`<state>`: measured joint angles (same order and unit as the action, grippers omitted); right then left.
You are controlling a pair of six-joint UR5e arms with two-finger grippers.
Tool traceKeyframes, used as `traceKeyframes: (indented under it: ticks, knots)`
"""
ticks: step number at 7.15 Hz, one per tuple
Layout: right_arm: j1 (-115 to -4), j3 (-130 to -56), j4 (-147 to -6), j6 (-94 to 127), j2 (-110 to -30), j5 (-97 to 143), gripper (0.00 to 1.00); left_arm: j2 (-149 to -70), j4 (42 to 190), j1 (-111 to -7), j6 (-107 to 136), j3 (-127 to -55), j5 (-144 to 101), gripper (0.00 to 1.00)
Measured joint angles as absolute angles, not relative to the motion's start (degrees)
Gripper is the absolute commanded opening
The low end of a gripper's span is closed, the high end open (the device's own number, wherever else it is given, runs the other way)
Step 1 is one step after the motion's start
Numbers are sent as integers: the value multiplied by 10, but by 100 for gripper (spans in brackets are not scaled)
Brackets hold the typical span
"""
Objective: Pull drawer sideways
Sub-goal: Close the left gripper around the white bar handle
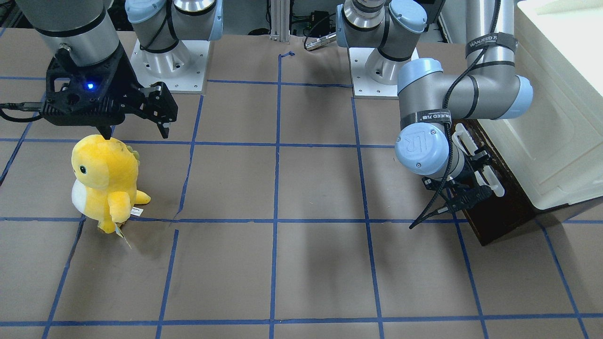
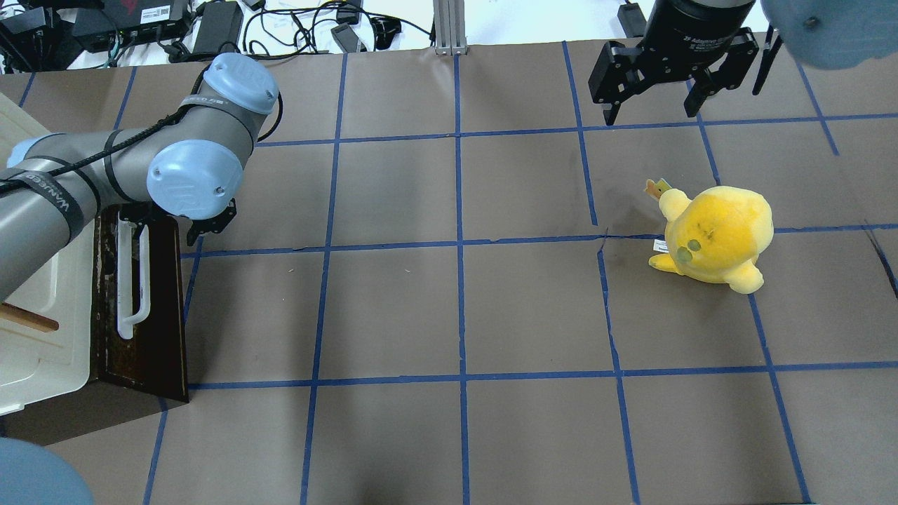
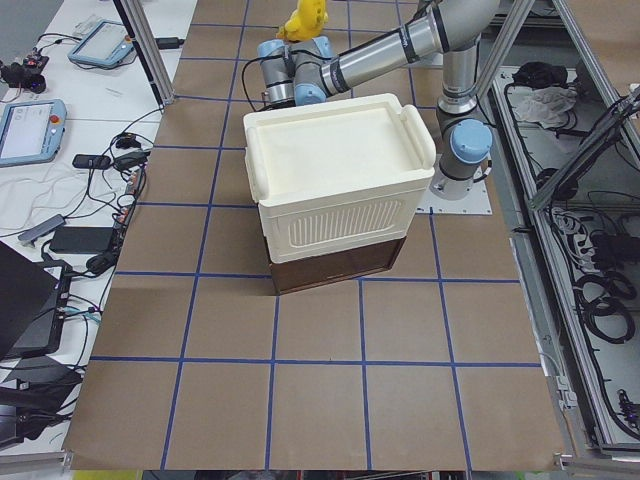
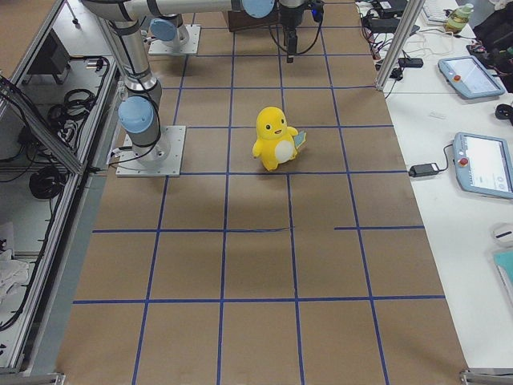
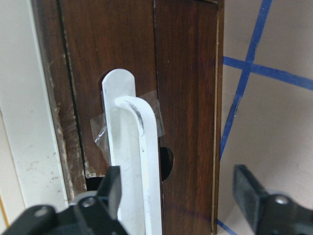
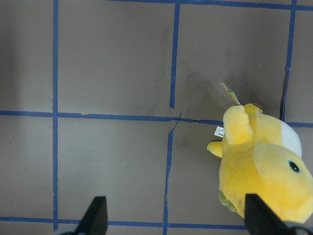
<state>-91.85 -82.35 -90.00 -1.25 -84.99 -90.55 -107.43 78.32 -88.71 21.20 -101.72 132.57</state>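
You get six views. The front-facing camera sits across the table (image 1: 301,282) from the robot and looks steeply down, arm bases at the top. The overhead looks from behind the robot, forward and down. Those two share the taped grid, the yellow plush (image 1: 106,181) and the drawer (image 1: 499,221), mirrored. The left-end camera is high and looks along the table, with the cabinet (image 3: 335,200) nearest. The right-end camera faces the opposite way, plush at mid-distance. The left wrist camera is very close on the drawer's white handle (image 5: 146,161). The right wrist camera looks straight down on grid and plush.
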Motion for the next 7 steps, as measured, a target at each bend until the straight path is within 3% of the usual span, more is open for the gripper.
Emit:
traceKeyframes:
  ticks: [6,7]
  knots:
    - [-918,-824,-900,-12,-850,-905,100,-1074,843,-876,296,-1020,1320,78]
    - [-918,-824,-900,-13,-850,-906,100,-1074,846,-871,305,-1020,1320,74]
